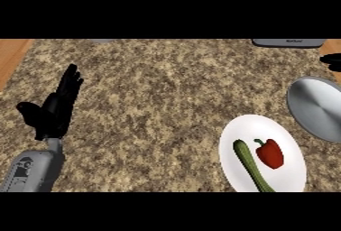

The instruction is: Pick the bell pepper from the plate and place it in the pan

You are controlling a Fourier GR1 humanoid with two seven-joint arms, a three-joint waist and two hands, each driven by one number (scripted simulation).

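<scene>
White plate (230,149) at lower right holds the red bell pepper (269,153) and, just left of it, a long green cucumber-like vegetable (250,167), apart from each other. Grey pan (318,110) sits just beyond the plate at the right edge, nothing in it. Speckled brown granite counter (166,90), wood strip at far left. Grey appliance edge (288,43) top right. Left hand (57,108) rests at left, fingers straight and up, holding nothing. Right hand just visible at the right edge near the top.
</scene>
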